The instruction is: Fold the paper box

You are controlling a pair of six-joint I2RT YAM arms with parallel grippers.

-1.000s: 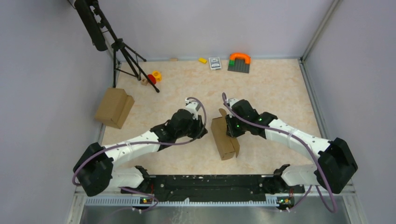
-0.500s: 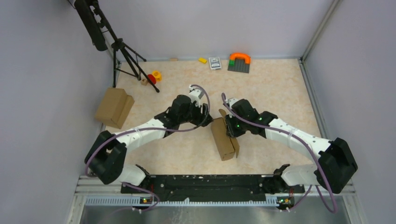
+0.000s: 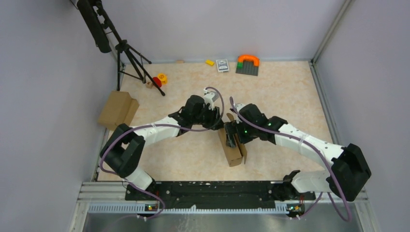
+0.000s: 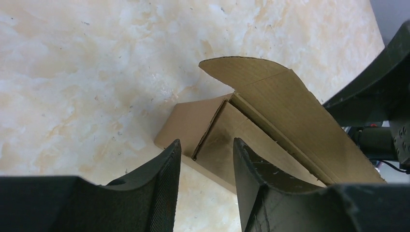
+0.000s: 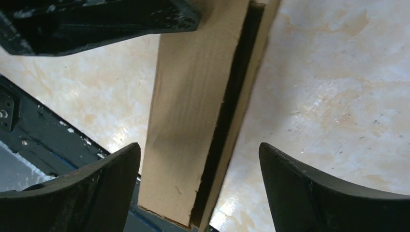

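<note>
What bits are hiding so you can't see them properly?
- Top view: the wrists cover the left pincer and right pincer tips, so any touch on the paper box is unclear.
- Left wrist view: the raised flap hides the box behind it.
- Right wrist view: the box's upper end runs off the top edge.
- Top view: the small patterned card at the back is too small to read.

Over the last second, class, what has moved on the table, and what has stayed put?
The left gripper swung away from its base and rightward, up to the far end of the box. Its jaws are open and no grasp is visible. The right gripper opened over the box, barely shifting. The box stayed where it was.
</note>
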